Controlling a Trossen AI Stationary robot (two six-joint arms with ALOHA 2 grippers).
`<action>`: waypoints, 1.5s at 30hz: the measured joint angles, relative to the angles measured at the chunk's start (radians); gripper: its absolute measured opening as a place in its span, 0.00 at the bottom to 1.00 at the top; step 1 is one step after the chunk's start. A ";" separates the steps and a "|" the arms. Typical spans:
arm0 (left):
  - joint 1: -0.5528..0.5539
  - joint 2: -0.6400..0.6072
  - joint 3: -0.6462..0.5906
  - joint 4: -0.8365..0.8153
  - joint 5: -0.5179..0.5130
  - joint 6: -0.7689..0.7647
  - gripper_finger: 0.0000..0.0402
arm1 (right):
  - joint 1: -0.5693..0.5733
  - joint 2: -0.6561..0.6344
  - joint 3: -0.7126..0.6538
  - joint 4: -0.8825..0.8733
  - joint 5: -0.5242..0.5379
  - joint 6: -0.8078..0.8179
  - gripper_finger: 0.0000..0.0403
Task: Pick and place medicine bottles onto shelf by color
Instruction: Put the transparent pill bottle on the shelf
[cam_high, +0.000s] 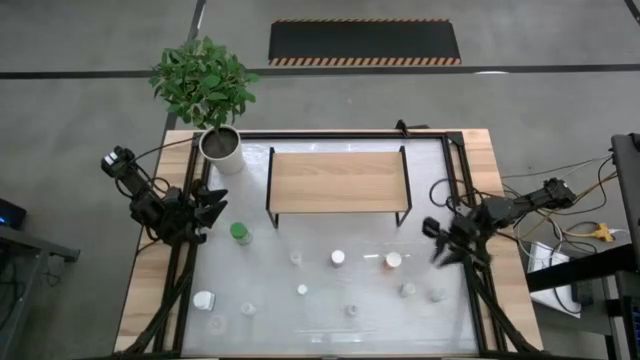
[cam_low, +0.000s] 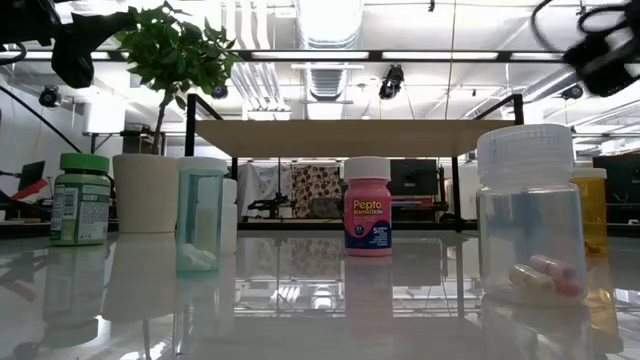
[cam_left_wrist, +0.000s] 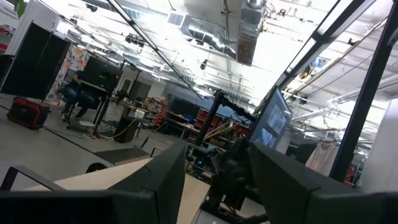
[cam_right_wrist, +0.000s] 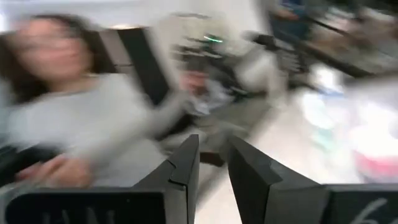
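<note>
The left tool (cam_high: 215, 210) hangs at the desk's (cam_high: 150, 290) left edge beside the plant pot (cam_high: 221, 148), fingers parted, empty. The green-capped bottle (cam_high: 239, 233) stands near it, small print unreadable. The shelf (cam_high: 337, 181) sits bare at the back. In front of it, scattered medicine bottles include a pink one (cam_low: 368, 220) reading "Pepto". The right tool (cam_high: 438, 240) hovers at the right edge, fingers slightly parted, empty.
</note>
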 joint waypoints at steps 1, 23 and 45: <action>0.000 0.000 0.000 0.000 0.000 0.000 0.41 | 0.000 0.004 0.000 -0.056 0.054 0.010 0.17; 0.000 -0.004 0.000 0.030 0.000 0.001 0.41 | 0.000 0.215 0.019 -0.199 0.259 0.214 0.16; 0.000 0.091 0.171 0.028 0.102 0.009 0.41 | 0.001 0.216 0.018 0.183 0.610 -0.214 0.17</action>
